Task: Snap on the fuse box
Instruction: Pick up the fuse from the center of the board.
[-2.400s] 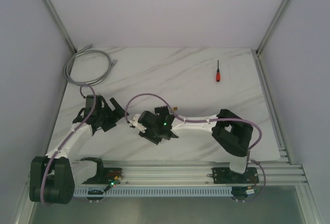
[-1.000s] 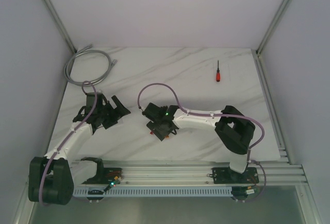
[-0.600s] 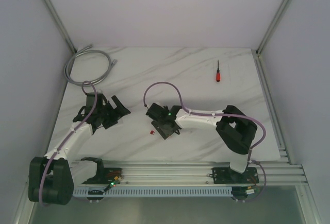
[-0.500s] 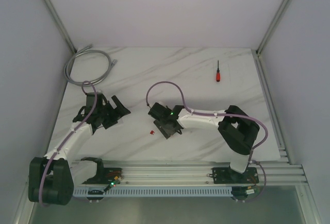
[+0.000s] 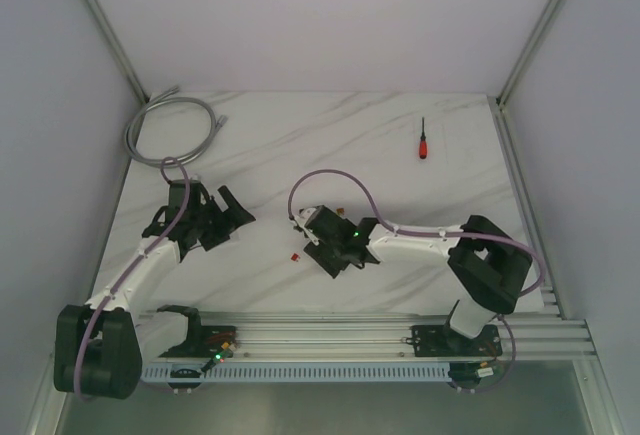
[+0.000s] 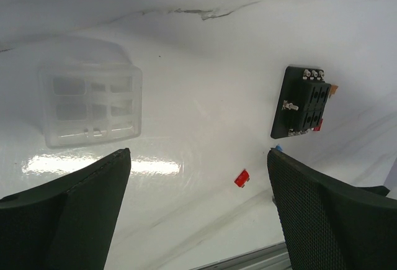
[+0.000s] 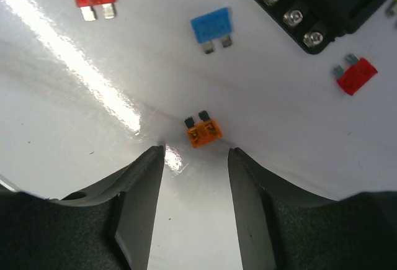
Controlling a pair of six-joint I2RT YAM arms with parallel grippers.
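fuse box [image 7: 342,0] half off the right wrist view's top edge

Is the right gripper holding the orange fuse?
No, the orange fuse lies loose on the table just ahead of the right gripper, whose jaws stand open.

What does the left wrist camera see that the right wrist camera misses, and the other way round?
Only the left wrist view shows a translucent white cover lying flat, and the black fuse box whole. Only the right wrist view shows the right arm's open jaws, empty, with an orange fuse just ahead of them, its blades plain. Both show the fuse box, a loose red fuse and the white marble table.
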